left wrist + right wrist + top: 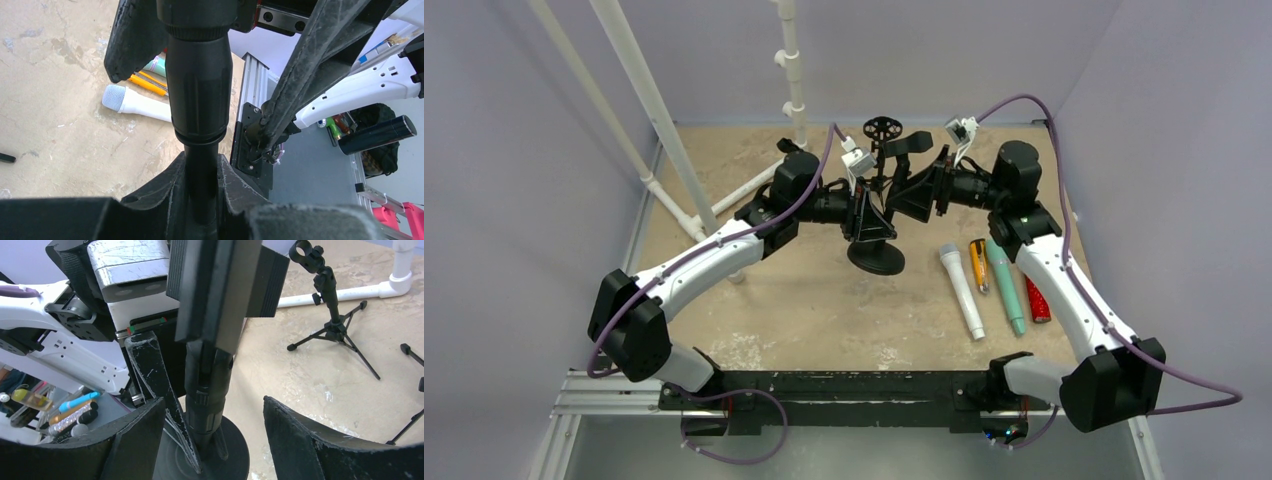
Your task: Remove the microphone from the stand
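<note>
Left gripper (200, 200) pinches the pole of the black round-based metal stand (876, 258). Right gripper (210, 410) is spread astride the upper column. The white microphone lies on the table, ungrasped.

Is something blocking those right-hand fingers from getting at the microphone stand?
Nothing visible does. The right gripper is open, and the microphone stand has its pole right between the fingers. The left gripper is clamped on the same pole lower down, one finger lying alongside it.
</note>
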You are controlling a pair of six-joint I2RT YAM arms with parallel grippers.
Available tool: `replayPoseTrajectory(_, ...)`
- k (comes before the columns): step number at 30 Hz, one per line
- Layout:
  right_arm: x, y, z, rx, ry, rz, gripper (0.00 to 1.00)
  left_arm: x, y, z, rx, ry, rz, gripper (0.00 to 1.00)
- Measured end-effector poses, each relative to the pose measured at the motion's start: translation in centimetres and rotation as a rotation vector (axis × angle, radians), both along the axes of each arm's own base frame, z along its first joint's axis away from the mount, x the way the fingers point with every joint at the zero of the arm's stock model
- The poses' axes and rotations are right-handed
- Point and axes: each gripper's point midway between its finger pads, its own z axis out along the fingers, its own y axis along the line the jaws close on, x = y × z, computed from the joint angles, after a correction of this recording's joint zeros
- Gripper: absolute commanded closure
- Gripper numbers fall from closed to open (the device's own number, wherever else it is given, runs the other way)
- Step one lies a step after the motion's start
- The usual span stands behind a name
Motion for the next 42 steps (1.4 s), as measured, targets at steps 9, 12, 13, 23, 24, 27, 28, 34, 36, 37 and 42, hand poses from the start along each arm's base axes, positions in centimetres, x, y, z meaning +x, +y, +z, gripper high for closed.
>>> replayPoseTrajectory(9, 0.0, 0.0, -1.1, -0.001, 0.011, 0.001, 0.37, 0.0, 0.0, 0.0, -0.001, 0.001, 0.001, 1.0)
replayPoseTrajectory(12, -0.1, 0.0, -1.6, -0.002, 0.026, 0.001, 0.4, 0.1, -0.1, -0.1, 0.001, 0.003, 0.001, 1.0)
replayPoseTrajectory(13, -0.1, 0.0, -1.6, -0.001, 0.026, 0.001, 0.41, 0.1, -0.1, -0.2, 0.003, 0.005, 0.001, 1.0)
replayPoseTrajectory(23, -0.2, 0.4, -1.1, 0.013, 0.001, 0.012, 0.51, 0.3, -0.5, -0.9, 0.015, 0.016, 0.003, 1.0)
replayPoseTrajectory(24, -0.2, 0.5, -1.1, 0.014, 0.0, 0.013, 0.51, 0.3, -0.5, -0.9, 0.015, 0.017, 0.002, 1.0)
replayPoseTrajectory(27, -0.3, 0.5, -1.8, 0.011, 0.014, 0.015, 0.55, 0.3, -0.6, -0.9, 0.016, 0.018, 0.0, 1.0)
replayPoseTrajectory(28, -0.4, 0.6, -2.0, 0.009, 0.021, 0.017, 0.56, 0.3, -0.6, -0.9, 0.016, 0.018, 0.0, 1.0)
replayPoseTrajectory(34, -0.5, 0.6, -2.3, 0.009, 0.024, 0.021, 0.8, 0.3, -0.7, -0.8, 0.014, 0.014, 0.002, 1.0)
replayPoseTrajectory(36, -0.5, 0.7, -2.2, 0.01, 0.017, 0.026, 0.96, 0.4, -0.7, -0.9, 0.017, 0.016, 0.006, 1.0)
replayPoseTrajectory(37, -0.5, 0.7, -2.2, 0.01, 0.019, 0.026, 1.0, 0.4, -0.7, -0.9, 0.018, 0.017, 0.007, 1.0)
replayPoseTrajectory(42, -0.5, 0.7, -2.5, -0.001, 0.021, 0.022, 1.0, 0.4, -0.7, -1.1, 0.025, 0.016, 0.006, 0.91)
